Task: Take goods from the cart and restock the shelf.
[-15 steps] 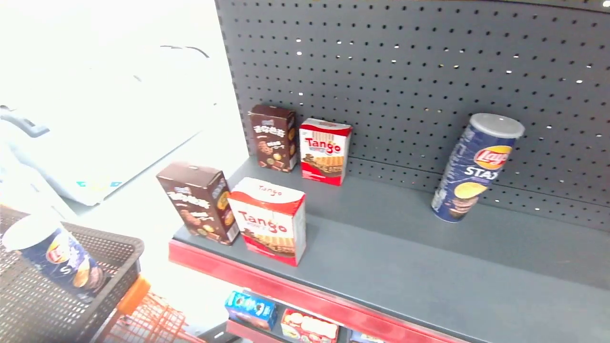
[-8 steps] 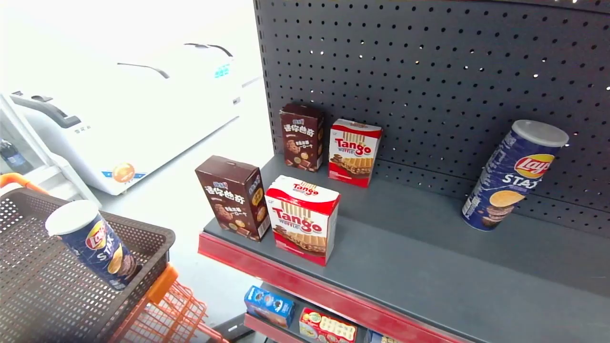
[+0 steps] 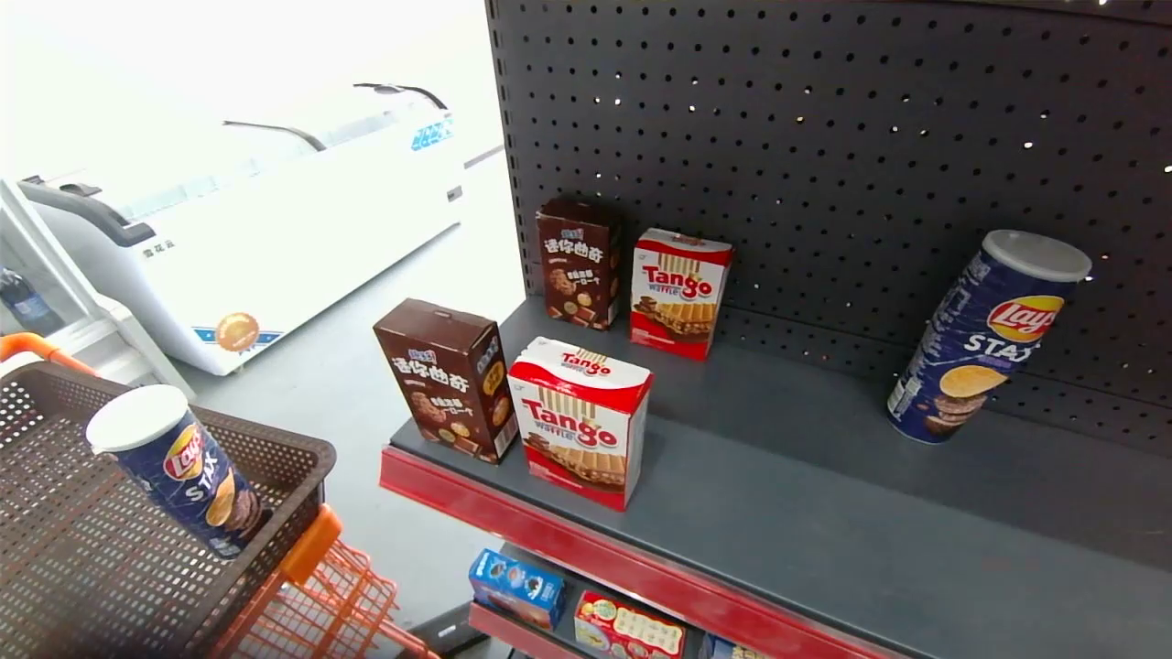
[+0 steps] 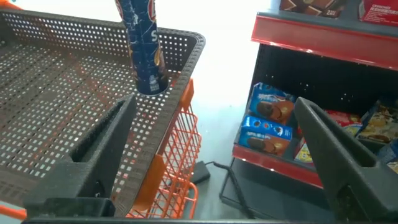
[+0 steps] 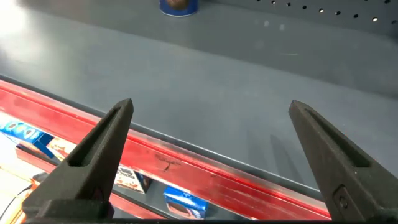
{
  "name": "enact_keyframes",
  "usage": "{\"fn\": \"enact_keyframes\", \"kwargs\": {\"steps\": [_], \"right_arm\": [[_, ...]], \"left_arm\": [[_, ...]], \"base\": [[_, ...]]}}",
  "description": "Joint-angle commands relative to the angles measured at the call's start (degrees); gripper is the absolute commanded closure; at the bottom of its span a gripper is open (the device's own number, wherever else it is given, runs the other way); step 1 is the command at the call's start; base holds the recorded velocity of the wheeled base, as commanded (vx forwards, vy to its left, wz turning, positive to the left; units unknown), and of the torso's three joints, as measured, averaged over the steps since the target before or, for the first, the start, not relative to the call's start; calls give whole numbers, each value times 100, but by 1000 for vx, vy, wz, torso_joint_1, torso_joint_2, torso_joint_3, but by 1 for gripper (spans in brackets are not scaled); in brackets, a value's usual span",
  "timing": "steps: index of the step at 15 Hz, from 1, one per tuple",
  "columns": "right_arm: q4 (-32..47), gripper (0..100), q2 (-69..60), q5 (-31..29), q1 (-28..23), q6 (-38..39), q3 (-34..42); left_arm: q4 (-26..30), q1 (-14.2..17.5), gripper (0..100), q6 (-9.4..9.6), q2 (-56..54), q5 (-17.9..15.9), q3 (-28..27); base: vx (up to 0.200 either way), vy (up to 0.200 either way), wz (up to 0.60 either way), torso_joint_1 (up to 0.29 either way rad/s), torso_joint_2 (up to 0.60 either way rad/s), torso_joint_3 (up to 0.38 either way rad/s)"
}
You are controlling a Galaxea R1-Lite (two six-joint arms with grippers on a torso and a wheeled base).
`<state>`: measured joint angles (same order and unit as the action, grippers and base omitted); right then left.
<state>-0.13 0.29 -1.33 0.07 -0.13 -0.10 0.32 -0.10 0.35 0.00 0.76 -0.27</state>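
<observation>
Over the near corner of the cart's basket (image 4: 186,37): left gripper (image 4: 214,104), jaws spread wide, gripping nothing, touching nothing. Ahead of it and well apart, 1 chip can (image 4: 142,50) standing in the basket corner nearest the shelf, white lid up. Nothing between fingers and can but open mesh.

Above the front of the shelf (image 3: 824,513): right gripper (image 5: 211,104), likewise spread wide and holding nothing, hanging over bare grey deck and the red front edge (image 5: 186,162). Far back on that deck, the base of a second chip can (image 5: 179,6), close by the pegboard (image 3: 824,137); contact with the board hard to tell.

From the head view: 2 brown boxes (image 3: 449,384) and 2 red-and-white wafer boxes (image 3: 586,421) at the shelf's left end, in 2 rows, 1 pair at the front edge and 1 pair at the back. Open deck between them and the second can. White chest freezer (image 3: 256,229) behind the cart.

From the left wrist view: orange wire frame (image 4: 174,155) under the basket, and blue packets (image 4: 267,124) stacked on the tier below.
</observation>
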Motion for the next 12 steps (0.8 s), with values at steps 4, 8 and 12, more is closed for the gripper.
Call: {"fn": "enact_keyframes", "kwargs": {"steps": [4, 8, 12], "right_arm": [[-4, 0, -3, 1, 1, -4, 1], [-4, 0, -3, 1, 1, -4, 1], [-4, 0, -3, 1, 1, -4, 1]], "left_arm": [[469, -34, 0, -114, 1749, 443, -1740], [417, -491, 0, -167, 3094, 1005, -2012], [-172, 1469, 0, -299, 4781, 680, -1986]], "base": [[0, 0, 0, 0, 0, 0], [0, 0, 0, 0, 0, 0], [0, 0, 0, 0, 0, 0]]}}
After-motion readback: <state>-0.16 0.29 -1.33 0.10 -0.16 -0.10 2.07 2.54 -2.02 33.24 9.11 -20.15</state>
